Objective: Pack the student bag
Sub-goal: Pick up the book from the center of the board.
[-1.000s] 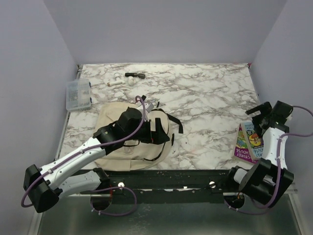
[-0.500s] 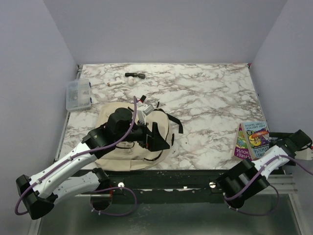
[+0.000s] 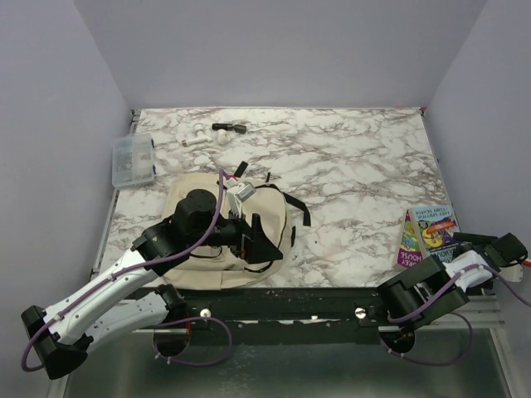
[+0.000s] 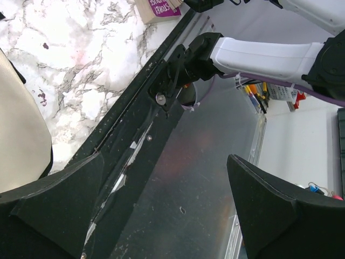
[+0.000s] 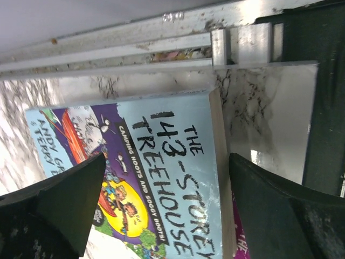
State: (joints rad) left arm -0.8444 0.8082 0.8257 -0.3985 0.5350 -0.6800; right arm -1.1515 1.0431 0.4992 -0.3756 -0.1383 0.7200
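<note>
The student bag (image 3: 187,189), a beige canvas backpack with black straps, lies flat at the table's near left. My left gripper (image 3: 260,240) hovers over the bag's near right corner, open and empty. In the left wrist view its fingers frame the table's front rail, with the student bag (image 4: 21,145) at the left edge. Two books (image 3: 431,225) lie at the near right. My right gripper (image 3: 470,240) sits low beside them, open. The right wrist view shows a light blue Treehouse book (image 5: 161,167) between the open fingers (image 5: 64,202), untouched, with a purple book (image 5: 241,244) under it.
A clear plastic box (image 3: 134,160) stands at the far left edge. Small white pieces (image 3: 197,137) and a black item (image 3: 230,128) lie at the back. The black front rail (image 3: 290,300) runs along the near edge. Side walls close in left and right.
The right arm has dropped from a raised pose to low at the table's near right corner, beside the books. The left arm has drawn back slightly and its jaws have stayed open.
</note>
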